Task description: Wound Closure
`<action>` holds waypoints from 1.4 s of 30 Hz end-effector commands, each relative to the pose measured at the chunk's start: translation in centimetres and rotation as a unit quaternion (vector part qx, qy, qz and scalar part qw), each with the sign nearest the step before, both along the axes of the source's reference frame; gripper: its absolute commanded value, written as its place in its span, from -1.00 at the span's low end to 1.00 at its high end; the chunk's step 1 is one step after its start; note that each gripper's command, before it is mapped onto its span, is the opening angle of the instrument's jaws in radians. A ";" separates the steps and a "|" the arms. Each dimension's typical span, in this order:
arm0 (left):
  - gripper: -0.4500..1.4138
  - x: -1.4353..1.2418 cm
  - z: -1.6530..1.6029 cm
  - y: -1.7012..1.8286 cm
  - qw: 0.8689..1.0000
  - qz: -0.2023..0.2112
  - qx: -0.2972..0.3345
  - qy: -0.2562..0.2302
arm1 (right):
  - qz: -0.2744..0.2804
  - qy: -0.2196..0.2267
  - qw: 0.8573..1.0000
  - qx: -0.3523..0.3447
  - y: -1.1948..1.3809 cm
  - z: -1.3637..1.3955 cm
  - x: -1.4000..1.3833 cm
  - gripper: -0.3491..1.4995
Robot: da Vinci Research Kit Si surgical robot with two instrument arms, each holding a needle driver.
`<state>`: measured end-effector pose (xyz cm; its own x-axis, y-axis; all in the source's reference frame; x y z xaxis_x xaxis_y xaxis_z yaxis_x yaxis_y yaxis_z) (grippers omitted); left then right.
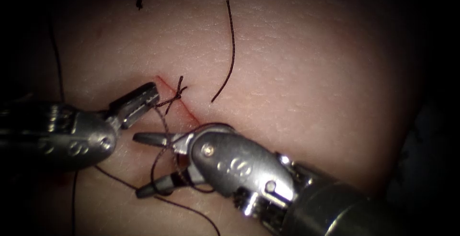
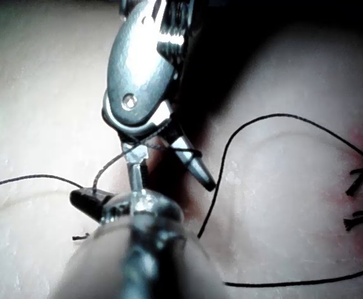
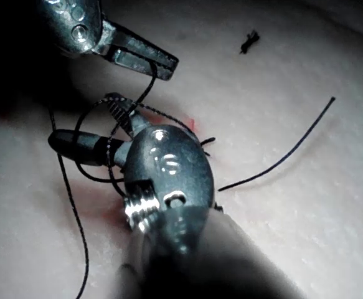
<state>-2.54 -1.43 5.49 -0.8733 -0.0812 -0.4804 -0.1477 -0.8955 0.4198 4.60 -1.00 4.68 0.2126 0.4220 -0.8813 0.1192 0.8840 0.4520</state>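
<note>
Left tool [image 1: 143,99] pinches the thread [image 1: 165,121]; right tool [image 1: 148,162] gapes, thread looped around it (a snag could strain the knot [image 1: 176,94]).

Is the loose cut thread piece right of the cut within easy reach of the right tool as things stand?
Probably not right away: the right tool has open jaws with thread looped around them; the cut piece lies free on the tissue.

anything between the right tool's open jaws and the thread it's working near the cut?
Nothing visible. The right tool has its jaws open with the thread already running through the gap between them. The left tool is shut on that thread just above, beside the knot on the cut.
</note>
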 end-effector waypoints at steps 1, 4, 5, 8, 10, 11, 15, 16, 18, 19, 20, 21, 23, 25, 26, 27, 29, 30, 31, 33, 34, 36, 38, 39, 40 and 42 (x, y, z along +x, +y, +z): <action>-1.00 -0.03 0.11 -0.06 1.000 0.004 0.003 -0.002 | 0.003 0.018 1.000 0.009 -0.04 0.06 0.09 0.07; -1.00 -0.03 0.18 -0.07 1.000 0.012 0.007 0.000 | 0.014 0.060 0.998 0.024 -0.01 0.04 0.08 0.04; -1.00 -0.03 0.22 -0.08 1.000 0.015 0.009 0.001 | 0.019 0.073 0.997 0.024 0.00 0.03 0.08 -0.02; -1.00 -0.04 0.30 -0.13 1.000 0.025 0.013 0.002 | 0.031 0.105 0.994 0.027 0.06 -0.01 0.06 -0.18; -1.00 -0.04 0.35 -0.16 0.999 0.032 0.015 0.001 | 0.047 0.118 0.992 0.030 0.09 -0.03 0.05 -0.35; -1.00 -0.04 0.38 -0.18 0.999 0.037 0.016 0.000 | 0.053 0.122 0.991 0.031 0.11 -0.04 0.05 -0.40; -1.00 -0.04 0.47 -0.28 0.998 0.055 0.016 -0.005 | 0.084 0.150 0.985 0.034 0.14 -0.06 0.03 -0.40; -1.00 -0.04 0.49 -0.31 0.998 0.057 0.018 -0.008 | 0.091 0.155 0.983 0.035 0.15 -0.05 0.01 -0.45; -1.00 -0.03 0.52 -0.38 0.998 0.065 0.018 -0.011 | 0.103 0.161 0.981 0.035 0.15 -0.05 -0.02 -0.64; -1.00 -0.03 0.53 -0.40 0.998 0.066 0.019 -0.014 | 0.111 0.164 0.980 0.036 0.16 -0.04 -0.04 -0.64; -1.00 -0.02 0.55 -0.44 0.997 0.067 0.019 -0.018 | 0.118 0.164 0.979 0.036 0.17 -0.03 -0.06 -0.64; -1.00 -0.02 0.55 -0.47 0.997 0.068 0.018 -0.018 | 0.126 0.166 0.977 0.037 0.18 -0.02 -0.07 -0.64; -1.00 -0.01 0.55 -0.51 0.997 0.070 0.018 -0.023 | 0.142 0.167 0.975 0.038 0.20 -0.01 -0.11 -0.62; -1.00 0.00 0.54 -0.55 0.997 0.072 0.018 -0.028 | 0.152 0.160 0.974 0.038 0.22 0.01 -0.15 -0.56; -1.00 0.01 0.54 -0.57 0.997 0.073 0.017 -0.029 | 0.158 0.156 0.974 0.039 0.24 0.02 -0.18 -0.56; -1.00 0.01 0.53 -0.59 0.997 0.071 0.018 -0.031 | 0.163 0.151 0.974 0.039 0.25 0.02 -0.20 -0.56; -1.00 0.01 0.51 -0.62 0.997 0.070 0.019 -0.032 | 0.180 0.140 0.973 0.043 0.29 0.04 -0.25 -0.47; -1.00 0.01 0.50 -0.63 0.997 0.070 0.019 -0.033 | 0.187 0.132 0.973 0.037 0.31 0.05 -0.27 -0.36; -1.00 0.00 0.49 -0.65 0.997 0.068 0.021 -0.034 | 0.193 0.127 0.972 0.036 0.32 0.07 -0.29 -0.20; -1.00 -0.01 0.47 -0.68 0.997 0.067 0.022 -0.035 | 0.210 0.107 0.971 0.026 0.33 0.09 -0.31 0.20; -1.00 -0.02 0.46 -0.70 0.997 0.067 0.022 -0.035 | 0.216 0.099 0.971 0.021 0.33 0.09 -0.32 0.31; -1.00 -0.05 0.43 -0.75 0.997 0.062 0.024 -0.038 | 0.230 0.084 0.969 0.014 0.31 0.12 -0.33 0.33; -1.00 -0.08 0.40 -0.80 0.997 0.063 0.025 -0.037 | 0.242 0.068 0.968 0.007 0.30 0.13 -0.33 0.33; -1.00 -0.09 0.38 -0.82 0.997 0.060 0.026 -0.039 | 0.246 0.062 0.967 0.003 0.30 0.14 -0.34 0.33; -1.00 -0.11 0.35 -0.85 0.997 0.058 0.026 -0.041 | 0.251 0.056 0.966 -0.001 0.30 0.14 -0.34 0.33; -1.00 -0.12 0.32 -0.91 0.997 0.054 0.027 -0.044 | 0.259 0.045 0.965 -0.012 0.30 0.15 -0.34 0.33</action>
<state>-2.62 -2.29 5.71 -0.8130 -0.1392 -0.5653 -0.0918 -0.9282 0.3607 4.19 -0.67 4.77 -0.0949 0.4259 -0.8998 -0.3111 0.8459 0.4332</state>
